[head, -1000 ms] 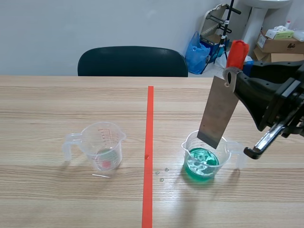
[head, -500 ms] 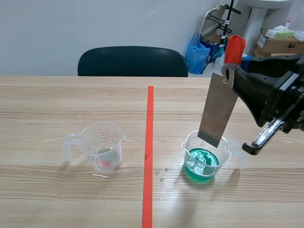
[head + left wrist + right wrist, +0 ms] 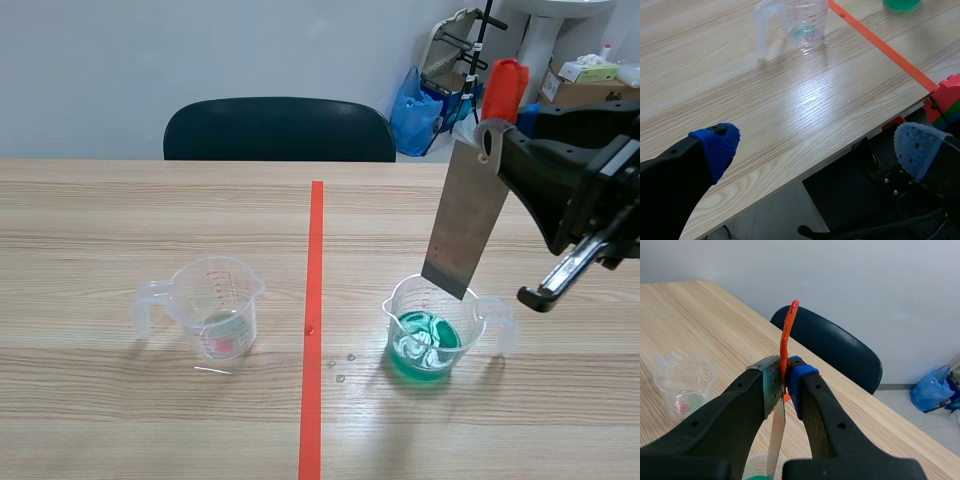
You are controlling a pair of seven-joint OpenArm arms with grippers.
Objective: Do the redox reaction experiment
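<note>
A grey metal plate (image 3: 463, 235) with a red handle (image 3: 501, 88) hangs upright from my right gripper (image 3: 497, 150), which is shut on its top end. Its lower edge sits just over the far rim of a clear beaker of green liquid (image 3: 430, 332), above the liquid. In the right wrist view the plate (image 3: 775, 435) runs down between my fingers (image 3: 771, 385), with the green beaker (image 3: 756, 469) below it. A second clear beaker (image 3: 215, 305) with a little liquid stands left of the tape line. My left gripper (image 3: 815, 145) is open over the table's near edge, with that beaker (image 3: 797, 22) ahead of it.
A few drops (image 3: 340, 368) lie on the table beside the green beaker. A dark chair (image 3: 280, 130) stands behind the far edge, with boxes (image 3: 590, 85) and a blue bag (image 3: 418, 110) at the back right. Coloured blocks (image 3: 947, 100) sit below the table edge near my left gripper.
My right gripper has lifted the plate a little and shifted it slightly right, so its lower edge now stands higher over the green beaker's rim.
</note>
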